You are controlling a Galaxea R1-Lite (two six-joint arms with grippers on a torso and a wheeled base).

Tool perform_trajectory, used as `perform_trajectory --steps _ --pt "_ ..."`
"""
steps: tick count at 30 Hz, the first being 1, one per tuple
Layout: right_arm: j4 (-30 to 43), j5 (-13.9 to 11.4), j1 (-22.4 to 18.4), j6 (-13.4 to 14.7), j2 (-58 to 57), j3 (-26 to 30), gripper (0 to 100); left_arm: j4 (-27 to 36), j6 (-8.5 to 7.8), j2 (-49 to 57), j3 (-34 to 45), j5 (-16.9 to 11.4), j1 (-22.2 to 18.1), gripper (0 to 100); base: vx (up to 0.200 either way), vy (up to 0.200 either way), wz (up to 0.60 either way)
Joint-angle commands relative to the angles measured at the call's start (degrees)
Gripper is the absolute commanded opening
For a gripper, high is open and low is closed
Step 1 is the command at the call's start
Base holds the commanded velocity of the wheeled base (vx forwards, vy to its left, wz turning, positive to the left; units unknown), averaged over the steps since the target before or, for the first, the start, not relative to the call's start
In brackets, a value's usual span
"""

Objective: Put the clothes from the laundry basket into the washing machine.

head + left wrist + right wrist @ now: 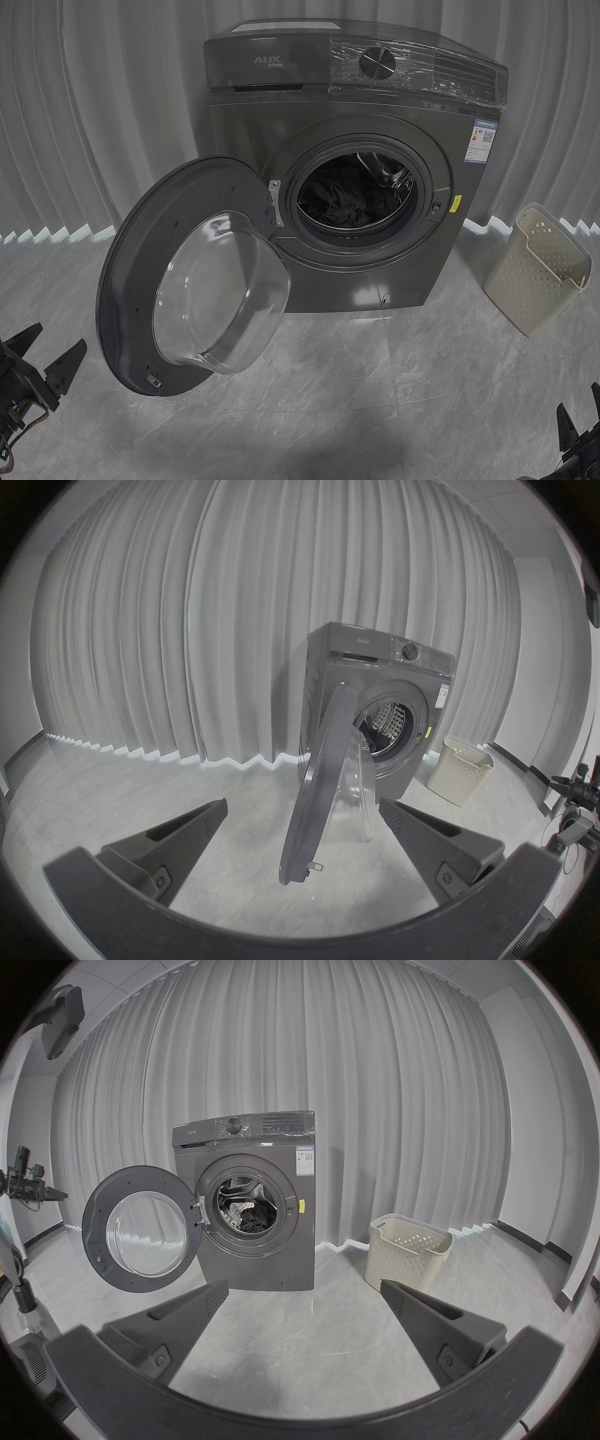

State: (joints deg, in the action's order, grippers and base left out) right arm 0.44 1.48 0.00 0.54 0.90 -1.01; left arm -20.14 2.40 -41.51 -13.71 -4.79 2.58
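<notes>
A dark grey washing machine (350,125) stands against the curtain with its round door (187,281) swung wide open to the left. Dark clothes (340,197) lie inside the drum, and the clothes (253,1217) show again in the right wrist view. A cream perforated laundry basket (539,270) stands on the floor to the machine's right; nothing shows above its rim (409,1235). My left gripper (47,353) hangs open low at the left, just short of the door. My right gripper (581,415) sits low at the right, open, with nothing between its fingers.
The open door (325,786) juts out over the grey tiled floor (350,387) in front of the machine. White pleated curtains (100,112) close off the back. My own body and other arm show at the side of each wrist view.
</notes>
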Motion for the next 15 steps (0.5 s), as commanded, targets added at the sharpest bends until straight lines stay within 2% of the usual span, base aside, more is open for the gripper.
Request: perform_trajectory --steps 1,7,11,15 --pt "0.0 0.02 0.0 -0.01 -0.9 0.84 100 -5.7 -0.2 -14.83 -1.84 -0.48 1.19 100 0.0 0.0 0.0" --pt "0.0 0.02 -0.09 -0.01 -0.9 0.84 100 -15.63 -0.29 -24.23 0.0 -0.48 2.25 100 0.0 0.0 0.0" --pt "0.0 0.02 -0.09 -0.01 -0.9 0.84 100 -18.36 -0.03 -26.34 0.0 -0.39 3.83 100 0.0 0.0 0.0" --pt "0.0 0.02 0.0 -0.01 -0.9 0.84 100 -19.32 0.5 -27.31 -0.88 -0.48 7.7 100 0.0 0.0 0.0"
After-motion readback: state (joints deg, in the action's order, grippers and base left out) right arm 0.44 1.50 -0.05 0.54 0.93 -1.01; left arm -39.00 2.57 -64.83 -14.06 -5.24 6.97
